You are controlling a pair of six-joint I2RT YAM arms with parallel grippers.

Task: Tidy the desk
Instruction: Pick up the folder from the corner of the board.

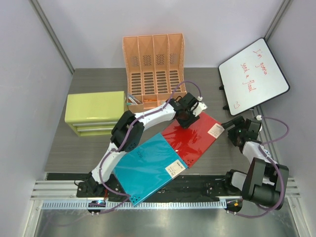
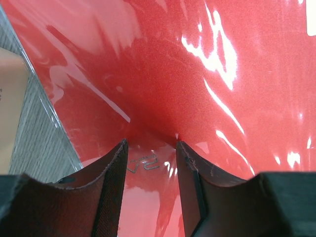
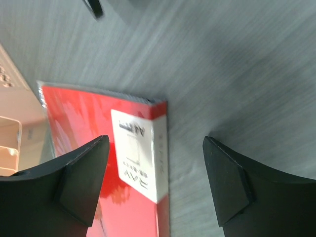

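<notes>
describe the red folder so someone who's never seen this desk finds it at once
Start at the orange file rack at the back of the desk. Just in front of it, slightly right, the red folder lies flat, with the left hand over its far corner. Its glossy red cover sets it apart from the teal folder lying along its near-left side.

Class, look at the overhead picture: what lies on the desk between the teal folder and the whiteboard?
In the top view, the red folder lies there, with the left claw over its far end.
</notes>
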